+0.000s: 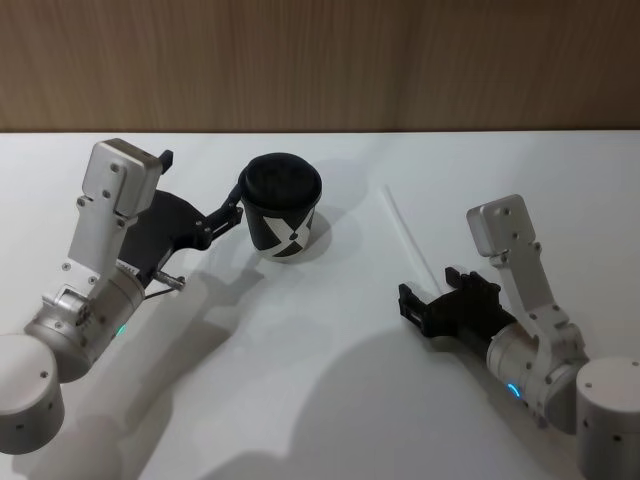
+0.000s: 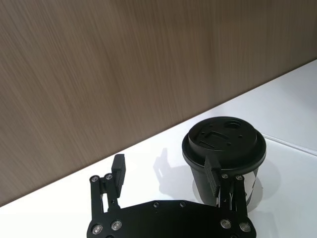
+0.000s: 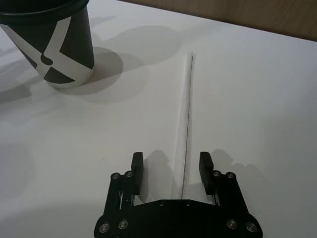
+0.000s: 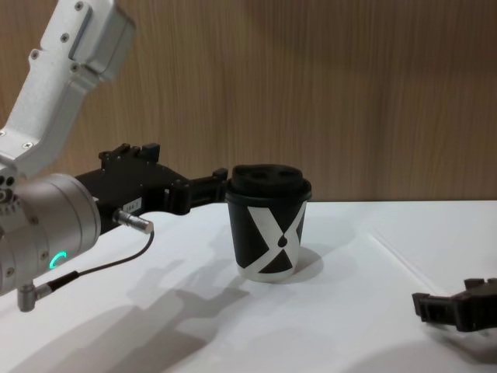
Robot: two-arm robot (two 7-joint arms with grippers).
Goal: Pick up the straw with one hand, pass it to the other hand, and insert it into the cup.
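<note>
The black cup (image 1: 283, 207) with the white X pattern and domed lid stands upright on the white table, seen also in the chest view (image 4: 268, 230). My left gripper (image 1: 200, 183) is open beside it. One of its fingers (image 2: 214, 176) rests against the cup's (image 2: 225, 148) side just under the lid, while the other stands well clear. The thin white straw (image 1: 409, 238) lies flat on the table to the cup's right. My right gripper (image 3: 172, 168) is open and low over the table, and the straw's (image 3: 187, 109) near end runs between its fingers.
A wood-panelled wall (image 1: 320, 60) rises along the table's far edge. A thin cable (image 4: 101, 268) hangs from the left wrist above the table. Bare white table (image 1: 300, 380) spreads between the two arms.
</note>
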